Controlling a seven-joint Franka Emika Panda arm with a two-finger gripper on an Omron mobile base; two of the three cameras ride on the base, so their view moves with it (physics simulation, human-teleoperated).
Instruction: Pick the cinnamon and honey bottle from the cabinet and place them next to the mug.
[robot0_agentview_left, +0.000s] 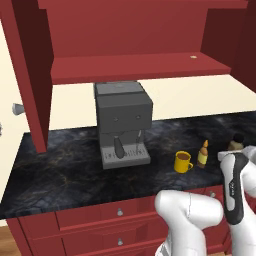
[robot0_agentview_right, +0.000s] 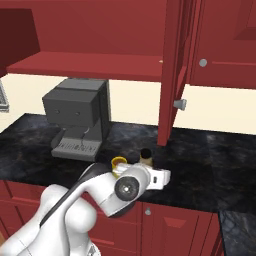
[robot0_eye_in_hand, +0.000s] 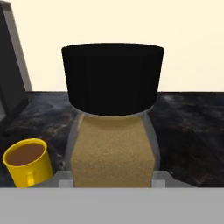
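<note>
Your jaws are clamped on the cinnamon (robot0_eye_in_hand: 112, 131), which stands upright between them, low over the dark bench (robot0_agentview_left: 60, 170). The mug (robot0_agentview_left: 183, 161) sits on the bench just beside it, with the honey bottle (robot0_agentview_left: 202, 154) standing right next to the mug, to the right of the coffee machine (robot0_agentview_left: 122, 122).

The dark countertop (robot0_agentview_left: 60, 165) is looked down on from behind the arm on the left in the left base view and on the right in the right base view; the grey coffee machine (robot0_agentview_left: 121, 122) and yellow mug (robot0_agentview_left: 183, 161) are shared. In the hand view, the cinnamon (robot0_eye_in_hand: 112, 113) is seen closely, level.
</note>
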